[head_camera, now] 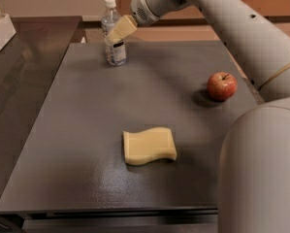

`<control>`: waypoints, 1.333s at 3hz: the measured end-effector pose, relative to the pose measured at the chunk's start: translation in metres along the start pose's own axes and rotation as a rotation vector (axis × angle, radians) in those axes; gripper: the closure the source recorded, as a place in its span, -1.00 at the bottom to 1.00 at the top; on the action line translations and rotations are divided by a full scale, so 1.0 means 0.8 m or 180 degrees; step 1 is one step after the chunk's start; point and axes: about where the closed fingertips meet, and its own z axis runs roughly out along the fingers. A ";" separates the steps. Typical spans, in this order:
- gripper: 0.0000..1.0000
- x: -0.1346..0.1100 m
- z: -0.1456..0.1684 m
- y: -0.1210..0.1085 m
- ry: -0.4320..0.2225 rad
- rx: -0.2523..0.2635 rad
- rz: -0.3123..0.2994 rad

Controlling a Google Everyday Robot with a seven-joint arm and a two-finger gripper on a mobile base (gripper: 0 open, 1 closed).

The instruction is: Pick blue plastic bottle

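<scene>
You see your 1 arm (241, 28) rising from the lower right of the frame and running across the top toward the upper left. Your gripper (114, 34) sits left of top centre, angled down-left off the rounded wrist (147, 6).

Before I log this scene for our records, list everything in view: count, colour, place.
blue plastic bottle: one, clear bluish with white cap, upright at the table's far left
apple: one, red, right side of table
sponge: one, pale yellow, wavy-edged, near the table's middle front
table: one, dark grey
box: one, white, far left edge, cut off
arm: one, off-white, reaching in from the right
gripper: one, cream, overlapping the bottle's upper half in this view
</scene>
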 end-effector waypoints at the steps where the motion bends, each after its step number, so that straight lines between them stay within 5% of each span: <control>1: -1.00 -0.009 0.021 0.004 -0.0071 -0.0080 0.0072; 4: 0.30 -0.017 0.030 0.017 -0.0126 -0.0328 0.0243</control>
